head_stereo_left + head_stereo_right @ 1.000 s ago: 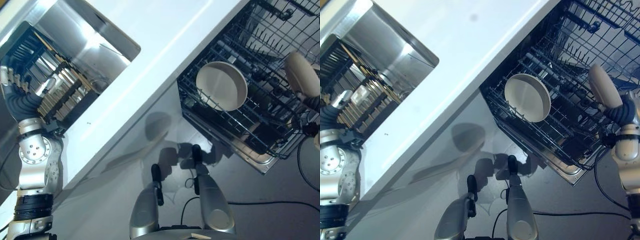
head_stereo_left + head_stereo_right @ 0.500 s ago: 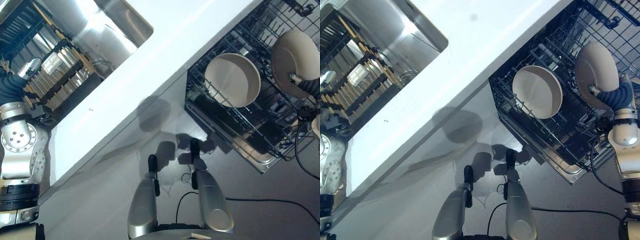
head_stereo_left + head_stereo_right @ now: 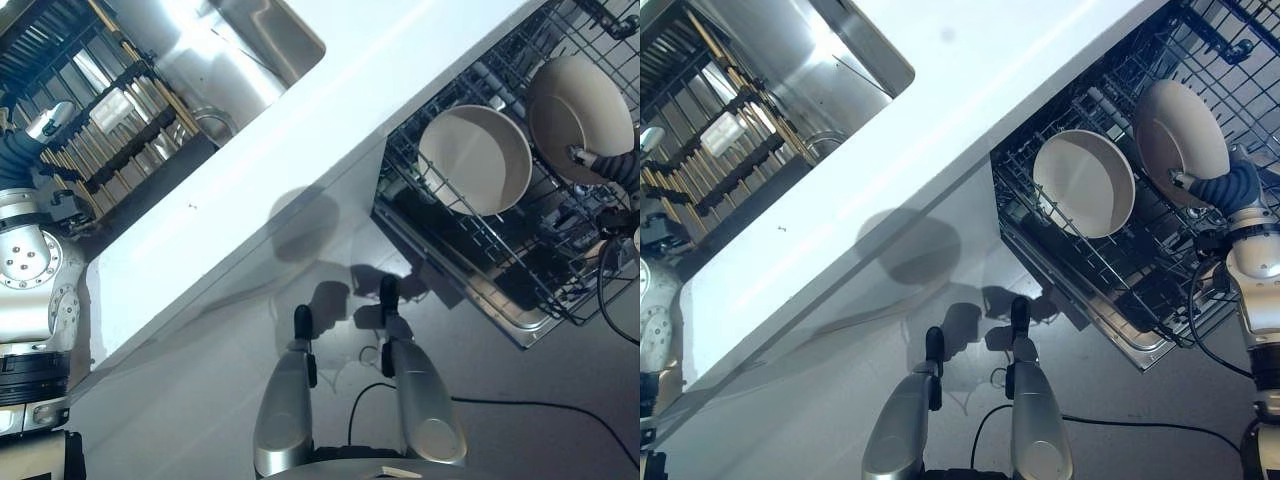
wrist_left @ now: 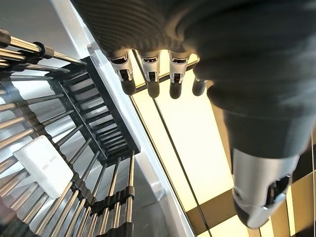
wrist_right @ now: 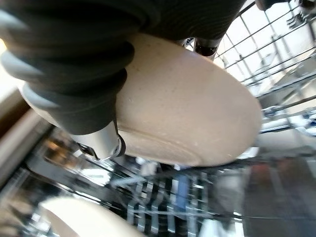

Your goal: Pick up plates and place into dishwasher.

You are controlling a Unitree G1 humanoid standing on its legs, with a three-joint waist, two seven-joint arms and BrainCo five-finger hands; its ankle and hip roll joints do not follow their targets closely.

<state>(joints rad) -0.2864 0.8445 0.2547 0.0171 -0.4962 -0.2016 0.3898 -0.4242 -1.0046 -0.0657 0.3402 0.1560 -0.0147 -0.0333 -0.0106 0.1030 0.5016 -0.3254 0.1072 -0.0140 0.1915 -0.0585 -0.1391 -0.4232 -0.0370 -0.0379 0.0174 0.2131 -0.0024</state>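
Note:
My right hand [image 3: 1232, 187] is shut on a beige plate [image 3: 578, 102], holding it tilted over the dark wire dishwasher rack [image 3: 520, 245]. In the right wrist view the thumb [image 5: 98, 143] presses the plate's underside [image 5: 197, 113]. A deep beige bowl sits open side up in the rack just beside the held one. My left hand [image 3: 40, 125] hovers open above the dish rack [image 3: 125, 150] in the sink, its fingers [image 4: 150, 79] straight and holding nothing.
A white counter [image 3: 330, 110] runs diagonally between the steel sink [image 3: 235, 50] and the dishwasher. A small white block [image 4: 43, 159] lies on the sink rack's bars. The open dishwasher door [image 3: 500, 300] juts out under the rack.
The right hand has turned the plate from edge-on to face-on and carried it deeper over the rack, closer to the bowl. The whole view has shifted as the head moved.

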